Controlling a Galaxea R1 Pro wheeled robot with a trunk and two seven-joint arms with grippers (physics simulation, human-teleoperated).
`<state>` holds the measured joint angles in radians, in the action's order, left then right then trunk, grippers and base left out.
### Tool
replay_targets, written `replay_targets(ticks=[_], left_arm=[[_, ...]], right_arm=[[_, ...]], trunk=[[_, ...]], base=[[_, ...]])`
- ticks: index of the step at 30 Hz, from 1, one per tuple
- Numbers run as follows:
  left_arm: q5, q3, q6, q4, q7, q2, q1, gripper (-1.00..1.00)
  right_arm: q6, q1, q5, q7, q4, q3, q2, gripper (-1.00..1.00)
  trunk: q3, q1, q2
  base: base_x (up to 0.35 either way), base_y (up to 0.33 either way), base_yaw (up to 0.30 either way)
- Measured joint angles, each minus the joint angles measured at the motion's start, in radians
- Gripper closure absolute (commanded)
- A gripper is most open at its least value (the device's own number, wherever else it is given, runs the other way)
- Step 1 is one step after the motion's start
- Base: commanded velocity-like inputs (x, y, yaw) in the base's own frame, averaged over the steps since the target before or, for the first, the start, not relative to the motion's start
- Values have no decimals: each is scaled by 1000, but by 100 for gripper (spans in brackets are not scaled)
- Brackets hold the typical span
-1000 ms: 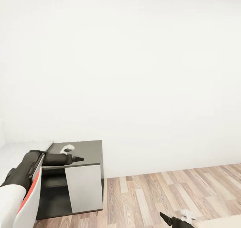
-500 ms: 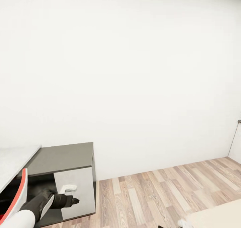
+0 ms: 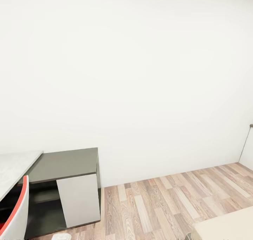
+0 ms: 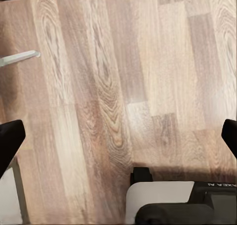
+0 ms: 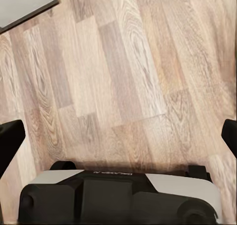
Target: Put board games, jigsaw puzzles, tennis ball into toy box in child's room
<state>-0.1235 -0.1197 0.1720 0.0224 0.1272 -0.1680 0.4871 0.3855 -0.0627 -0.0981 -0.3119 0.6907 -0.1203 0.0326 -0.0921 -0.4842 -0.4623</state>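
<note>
So no toys are showing up anywhere right now, no game boxes, puzzles, ball or toy box, so I can't say where they're sitting. What the head view is giving me is the worktop [image 3: 14, 166]: its light-grey stretch is poking in at the left edge, joining at a corner to the lower dark-grey section [image 3: 65, 162] with a white panel [image 3: 79, 199] under its front edge. At the bottom right corner a beige slab is peeking in, which I'm guessing is the bed [image 3: 225, 226]. Between them it's just wood-plank floor [image 3: 158, 204] and a big white wall [image 3: 133, 74]. Both wrist cams are looking straight down at floor planks: the left claw [image 4: 118, 136] is hanging with its fingertips [image 4: 10, 141] spread wide and nothing between them, and the right claw [image 5: 118, 136] is doing the same, wide and empty. My read is the robot is turning between worktop and bed, with the bed lying on the right arm's side, so that arm would be the nearer one for the games there. Their long axis is anyone's guess until they come into view.
</note>
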Motion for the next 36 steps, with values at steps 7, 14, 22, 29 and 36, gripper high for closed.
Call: replay_targets(ticks=[7, 14, 22, 29, 36], left_arm=[[10, -2, -80, -10, -36, 3, -92, -100], [12, -2, -134, -13, -55, 21, -164, -100], [11, -2, -146, -14, -99, 61, -221, -100], [12, -3, -174, -14, -143, 75, -255, -100], [13, -3, -188, -15, -158, 84, -274, -100]], right_arm=[[-23, 0, 1, 37, -77, 49, 0, -100], [-57, 0, 2, 92, -166, 97, 0, -100], [-107, 0, 2, 147, -270, 132, -1, -100], [-153, 0, 2, 195, -347, 149, -1, -100], [-240, 1, 2, 238, -387, 152, -1, -100]], trunk=[[11, 0, 0], [23, 0, 0], [36, 0, 0], [32, 19, 35], [28, 34, 63]], base=[[0, 0, 0], [0, 0, 0], [0, 0, 0], [0, 0, 0], [0, 0, 0]])
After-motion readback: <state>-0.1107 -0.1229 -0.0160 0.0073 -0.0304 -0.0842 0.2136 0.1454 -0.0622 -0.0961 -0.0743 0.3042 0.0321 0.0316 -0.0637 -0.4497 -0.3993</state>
